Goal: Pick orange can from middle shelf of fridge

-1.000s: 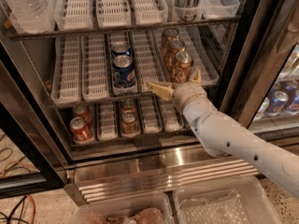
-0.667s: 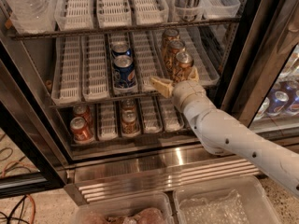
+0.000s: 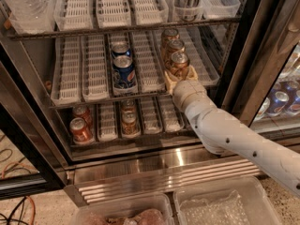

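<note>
Since the earlier frame the gripper (image 3: pixel 181 74) has started closing. Its fingers are now on either side of the nearest orange can (image 3: pixel 179 62), in the right lane at the near edge of the middle shelf (image 3: pixel 70 74) of the fridge (image 3: pixel 236 55).

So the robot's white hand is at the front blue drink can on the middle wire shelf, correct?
Not quite. The camera view shows the white hand at the front amber-orange drink can on the middle wire shelf; the blue drink can stands further left in the picture.
</note>
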Motion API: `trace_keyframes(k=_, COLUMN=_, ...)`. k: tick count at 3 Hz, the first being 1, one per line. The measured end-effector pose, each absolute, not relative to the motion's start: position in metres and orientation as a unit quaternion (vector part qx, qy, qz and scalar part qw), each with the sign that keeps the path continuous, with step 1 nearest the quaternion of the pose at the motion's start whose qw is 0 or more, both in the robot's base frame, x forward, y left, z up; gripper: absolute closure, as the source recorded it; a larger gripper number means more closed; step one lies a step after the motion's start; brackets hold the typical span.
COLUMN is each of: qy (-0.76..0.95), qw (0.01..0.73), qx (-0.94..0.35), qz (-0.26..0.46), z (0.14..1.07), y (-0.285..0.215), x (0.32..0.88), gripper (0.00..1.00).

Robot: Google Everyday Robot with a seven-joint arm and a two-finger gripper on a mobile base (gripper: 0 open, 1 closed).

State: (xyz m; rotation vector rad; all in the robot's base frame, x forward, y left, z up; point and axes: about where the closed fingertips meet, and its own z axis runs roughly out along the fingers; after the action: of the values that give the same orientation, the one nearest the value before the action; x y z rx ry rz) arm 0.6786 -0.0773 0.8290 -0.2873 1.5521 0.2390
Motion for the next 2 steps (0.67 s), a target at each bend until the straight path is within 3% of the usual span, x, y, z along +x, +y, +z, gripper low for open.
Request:
trace_keyframes(k=1, qy=0.696, qw=0.698, qx=-0.129, qz=0.107, z=0.8307, y=-0.081, x=0.679, gripper=0.88)
trace_keyframes(k=2, qy=0.702, qw=0.692, qx=-0.127, qz=0.109, z=0.8257, y=-0.0794, x=0.6818, gripper=1.0)
